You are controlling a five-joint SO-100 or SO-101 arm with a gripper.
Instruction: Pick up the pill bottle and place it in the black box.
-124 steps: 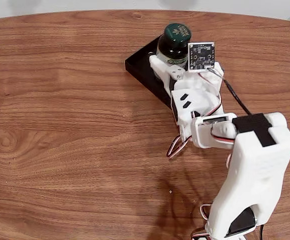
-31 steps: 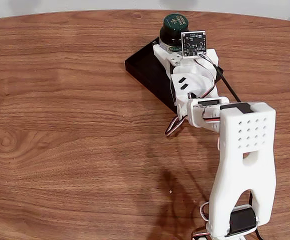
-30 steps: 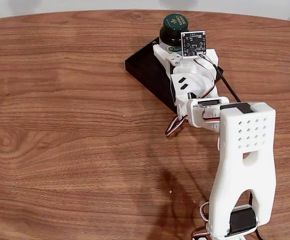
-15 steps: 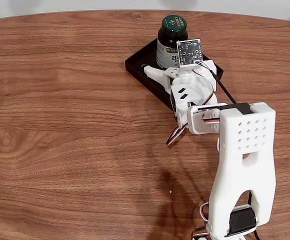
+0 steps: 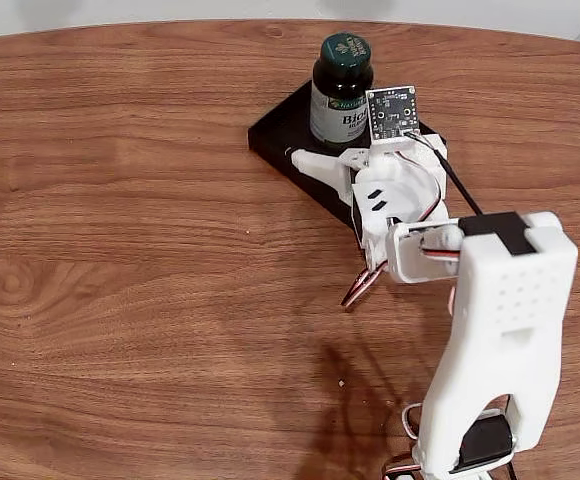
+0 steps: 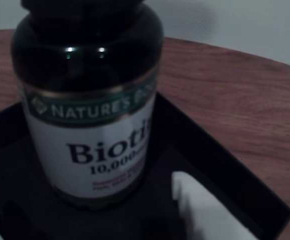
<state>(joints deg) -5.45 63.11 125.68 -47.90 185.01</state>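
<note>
One small dark pill bottle [image 5: 341, 90] with white label stands upright inside the shallow black square box [image 5: 282, 138] — placed already; the white gripper [image 5: 345, 165], jaws spread wide, sits just near it — released.

The gripper [image 5: 345, 165] now stands open and pulled back toward 6 o'clock, no longer clamped on the pill bottle [image 5: 339, 92]. The bottle stands upright, free of the fingers, inside the black box [image 5: 275, 135], where four seconds ago it hung tilted in the jaws.
</note>
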